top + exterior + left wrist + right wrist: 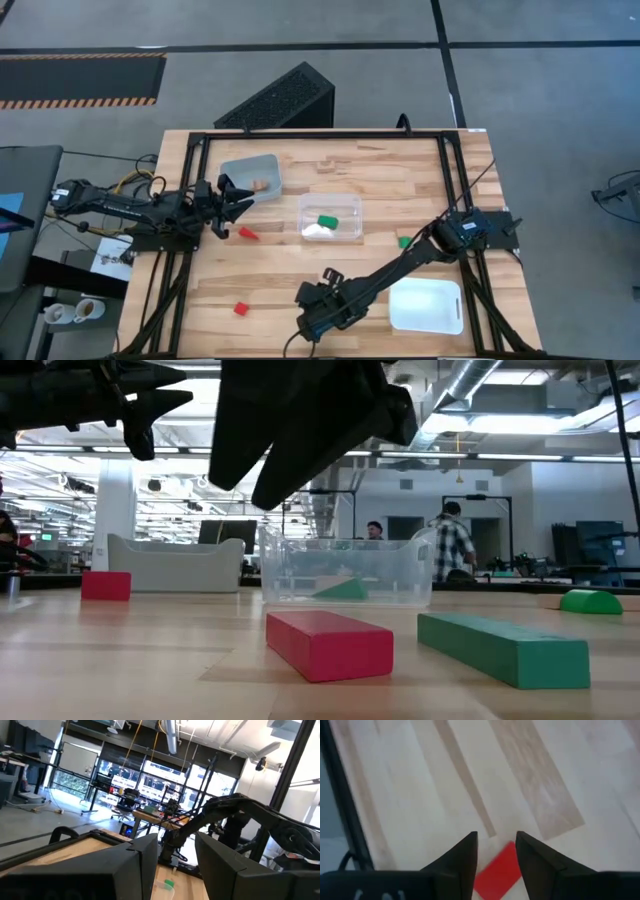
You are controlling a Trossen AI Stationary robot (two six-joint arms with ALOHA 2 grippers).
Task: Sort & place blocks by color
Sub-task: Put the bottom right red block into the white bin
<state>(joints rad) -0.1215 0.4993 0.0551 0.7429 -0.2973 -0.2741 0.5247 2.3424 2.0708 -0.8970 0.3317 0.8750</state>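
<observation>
Two dark arms over a pale wooden tabletop [340, 270], largest thing in sight. Three containers on it: white tray [427, 305] at the near right, clear tub [331, 218] at centre with a green block [327, 220] inside, grey bin [252, 174] at the far left with a wood-coloured block [260, 184] inside.

Right pincer [312, 322] reaching low across the near edge, fingers [462, 857] parted by a narrow gap, holding nothing; red block [498, 872] on the wood just beyond the tips and showing in the gap, contact impossible to tell. Seen from table height, the same long red block [330, 644] lying flat beside a long green block [502, 647], neither touched.

Left pincer [236, 198] raised beside the grey bin, fingers [145, 857] moderately apart, gripping nothing, close to another red block [247, 233] on the wood.

Scattered smaller pieces: red block [240, 308] near the front left, green block [404, 241] right of the clear tub, beside the right arm.
</observation>
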